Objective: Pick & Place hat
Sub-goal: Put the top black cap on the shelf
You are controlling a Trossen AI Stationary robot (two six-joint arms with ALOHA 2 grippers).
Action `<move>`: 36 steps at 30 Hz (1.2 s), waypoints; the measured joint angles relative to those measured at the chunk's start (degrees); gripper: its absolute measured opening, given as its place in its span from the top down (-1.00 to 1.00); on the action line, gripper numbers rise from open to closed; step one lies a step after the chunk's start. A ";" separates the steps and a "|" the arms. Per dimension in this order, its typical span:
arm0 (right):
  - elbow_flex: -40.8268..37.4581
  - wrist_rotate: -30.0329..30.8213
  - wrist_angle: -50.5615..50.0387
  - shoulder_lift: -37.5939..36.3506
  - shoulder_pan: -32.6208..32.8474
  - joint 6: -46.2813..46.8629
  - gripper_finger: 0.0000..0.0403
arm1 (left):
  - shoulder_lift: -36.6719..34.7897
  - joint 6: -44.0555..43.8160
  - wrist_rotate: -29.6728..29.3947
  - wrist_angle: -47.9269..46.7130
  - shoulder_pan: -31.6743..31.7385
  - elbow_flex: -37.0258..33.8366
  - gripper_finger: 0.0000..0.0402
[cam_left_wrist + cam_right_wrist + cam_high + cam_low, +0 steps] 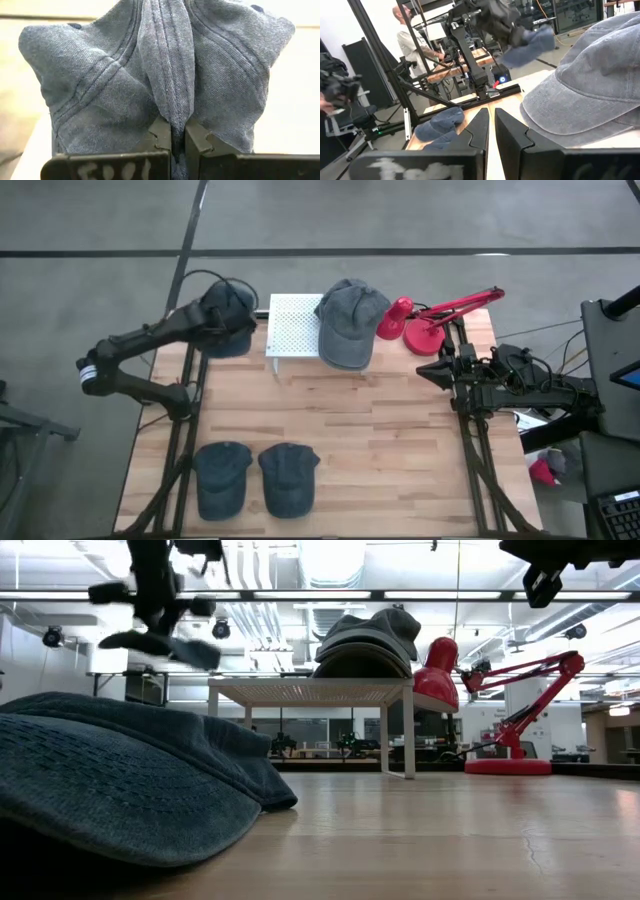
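My left gripper is over the table's far left corner, shut on a dark blue hat; the low view shows this hat in the air below the gripper. A grey hat lies crown up on the white perforated stand. Two more blue hats lie on the table's near left. My right gripper waits shut at the table's right edge, holding nothing. My left gripper pinches a raised fold of the blue hat's crown cloth between its two fingers. The fingers come slanting down from above. The hat hangs below them, lifted clear of the table, its crown creased to either side of the fold.
A red desk lamp stands at the far right, its arm reaching toward the corner. The stand rests on legs with room beneath. A blue hat fills the low view's foreground. A person stands beyond the table's left side.
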 joint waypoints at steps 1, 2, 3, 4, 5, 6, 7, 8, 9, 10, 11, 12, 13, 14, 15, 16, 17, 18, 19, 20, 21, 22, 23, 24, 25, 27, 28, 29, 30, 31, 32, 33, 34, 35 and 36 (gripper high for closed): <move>0.00 0.00 0.00 0.00 -0.01 -0.01 0.86 | 0.00 0.73 -0.75 0.29 -0.49 1.64 0.95; 0.00 0.00 0.01 0.00 -0.01 -0.02 0.86 | 0.00 1.24 -1.22 0.62 -0.98 3.29 0.95; 0.00 0.00 -0.01 0.00 -0.01 -0.02 0.86 | 0.00 1.99 -1.58 1.13 -1.45 4.74 0.95; 0.00 0.00 -0.01 0.00 -0.01 -0.02 0.86 | 0.00 2.64 -1.88 1.64 -1.99 6.08 0.95; 0.00 0.00 -0.01 0.00 -0.01 -0.02 0.86 | 0.00 3.35 -2.11 2.18 -2.55 7.34 0.95; 0.00 0.00 -0.01 0.00 -0.01 -0.02 0.86 | 0.00 4.12 -2.17 3.08 -3.10 8.35 0.95; 0.00 0.00 -0.01 0.00 -0.01 -0.02 0.86 | 0.00 5.00 -2.19 4.36 -3.68 9.19 0.95; 0.00 0.00 -0.01 0.00 0.00 -0.02 0.86 | 0.00 5.81 -2.25 5.79 -4.34 9.82 0.95; 0.00 0.00 -0.01 0.00 -0.01 -0.02 0.86 | 0.00 6.67 -2.17 7.41 -5.03 10.16 0.95; 0.00 0.00 -0.01 0.00 -0.01 -0.04 0.86 | 0.00 7.28 -1.75 8.92 -5.77 10.37 0.95; 0.00 0.00 -0.01 0.00 0.00 -0.02 0.86 | 0.00 7.76 -1.20 10.59 -6.55 10.40 0.95; 0.00 0.00 -0.01 0.00 -0.01 -0.02 0.86 | 0.03 8.13 -0.79 12.23 -7.33 10.40 0.95; 0.00 0.00 -0.01 0.00 -0.01 -0.02 0.86 | 0.24 8.13 -0.60 13.96 -8.12 10.33 0.95; 0.00 0.00 -0.01 0.00 0.00 -0.02 0.86 | 0.43 8.09 -0.56 15.70 -8.97 10.06 0.95; 0.00 0.00 -0.01 0.00 0.00 -0.04 0.86 | 0.78 8.08 -0.55 16.82 -9.62 9.88 0.95; 0.00 0.00 -0.02 0.00 0.00 -0.03 0.86 | 1.39 8.06 -0.50 17.50 -10.19 9.81 0.95; 0.00 0.00 -0.01 0.00 0.00 -0.03 0.86 | 2.16 7.76 -0.48 18.27 -10.75 9.81 0.94; 0.00 0.00 -0.01 0.00 0.00 -0.02 0.86 | 3.06 7.13 -0.49 18.73 -11.18 9.84 0.94; 0.00 0.00 -0.02 0.00 -0.01 -0.02 0.86 | 4.03 6.60 -0.49 18.99 -11.40 9.84 0.94; 0.00 0.00 -0.01 0.00 -0.01 -0.02 0.86 | 5.04 6.24 -0.50 19.14 -11.49 9.84 0.94; 0.00 0.00 -0.01 0.00 0.01 -0.03 0.86 | 6.27 5.83 -0.50 19.68 -11.58 9.84 0.94; 0.00 0.00 -0.01 0.00 0.00 -0.02 0.86 | 7.46 5.38 -0.54 20.60 -11.58 9.84 0.94; 0.00 0.00 -0.01 0.00 -0.01 -0.04 0.86 | 8.78 5.09 -0.66 20.95 -11.55 9.89 0.94; 0.00 -0.02 -0.02 0.00 -0.01 -0.02 0.86 | 10.17 5.05 -1.04 20.97 -11.53 10.01 0.94; 0.00 -0.02 -0.01 0.00 -0.01 -0.02 0.86 | 11.61 5.04 -1.51 20.97 -11.47 10.36 0.94; 0.00 -0.02 -0.01 0.00 0.01 -0.02 0.86 | 14.42 4.85 -2.00 21.59 -11.53 11.58 0.94; 0.00 -0.02 -0.01 0.00 0.00 -0.03 0.86 | 15.65 4.83 -1.99 21.44 -11.53 12.28 0.94; 0.00 -0.02 -0.01 0.00 -0.01 -0.04 0.86 | 16.90 4.86 -1.96 21.16 -11.49 13.20 0.94; 0.00 -0.02 -0.01 0.00 0.00 -0.04 0.86 | 18.02 4.92 -1.96 21.35 -11.39 14.26 0.94; 0.00 -0.02 -0.01 0.00 0.00 -0.04 0.86 | 19.16 5.12 -1.92 21.47 -11.31 15.35 0.94; 0.00 -0.02 0.01 0.00 -0.01 -0.02 0.86 | 20.28 5.37 -1.96 21.32 -11.27 16.46 0.94; 0.00 -0.02 -0.01 0.00 -0.01 -0.02 0.86 | 21.29 5.47 -2.06 20.82 -11.18 17.57 0.94; 0.00 -0.02 -0.01 0.00 0.01 -0.02 0.86 | 22.25 5.48 -2.34 19.98 -11.07 18.64 0.94; 0.00 -0.06 -0.01 0.00 0.00 -0.04 0.86 | 23.15 5.27 -2.53 18.91 -11.04 19.71 0.94; 0.00 -0.08 -0.01 0.00 -0.01 -0.04 0.86 | 23.92 4.90 -2.60 17.84 -10.94 20.74 0.94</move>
